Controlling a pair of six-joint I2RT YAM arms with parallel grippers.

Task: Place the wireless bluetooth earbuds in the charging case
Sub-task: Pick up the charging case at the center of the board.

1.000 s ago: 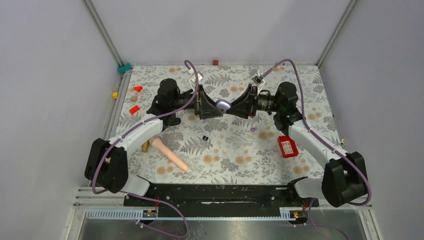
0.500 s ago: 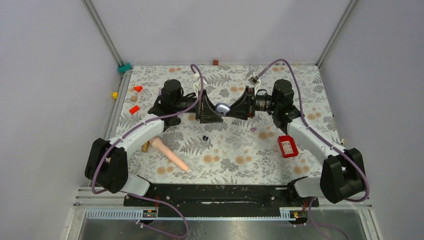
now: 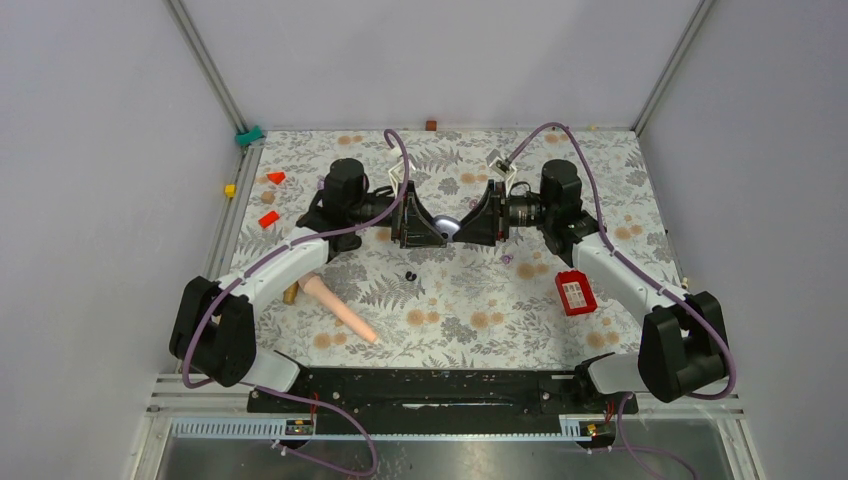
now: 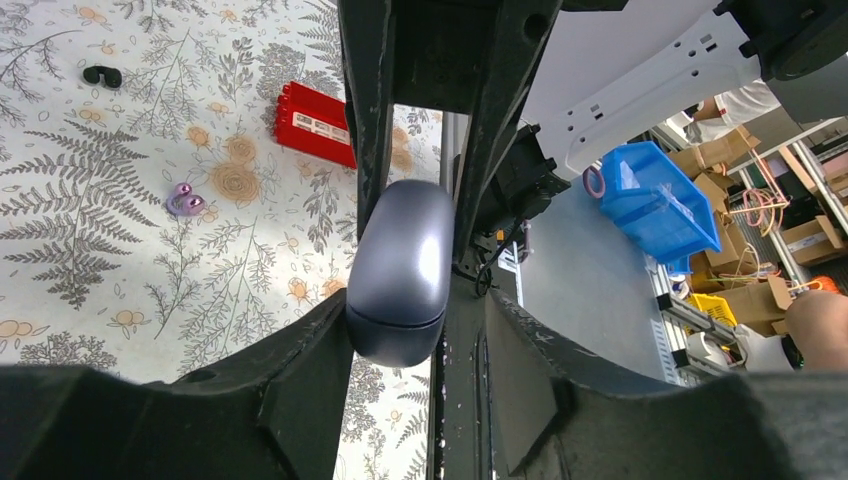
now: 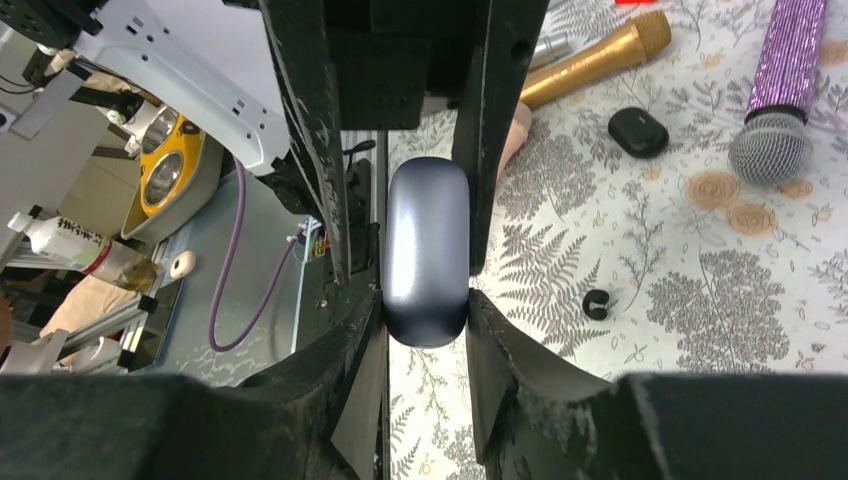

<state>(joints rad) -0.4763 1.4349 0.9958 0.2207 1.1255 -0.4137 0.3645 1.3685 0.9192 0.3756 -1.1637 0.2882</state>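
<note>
A grey-blue charging case (image 3: 452,226), lid shut, hangs in the air between my two grippers over the middle of the table. My right gripper (image 5: 427,335) is shut on it, a finger on each side of the case (image 5: 427,250). My left gripper (image 4: 418,350) surrounds the other end of the case (image 4: 400,265). Its jaws stand wider than the case, which lies against only one finger. Black earbuds (image 3: 409,275) lie on the cloth below, also in the wrist views (image 4: 102,75) (image 5: 596,304). A purple earbud (image 3: 507,259) (image 4: 184,201) lies under the right wrist.
A red box (image 3: 574,292) lies right of centre. A peach microphone (image 3: 338,308) and a gold one (image 5: 600,58) lie front left. A purple glitter microphone (image 5: 785,90) and a small black case (image 5: 638,131) lie near the left arm. Orange blocks (image 3: 269,219) sit far left.
Both grippers moved toward each other; the left one partly closed around the case. The case sank slightly and is still visible between them in the top view.
</note>
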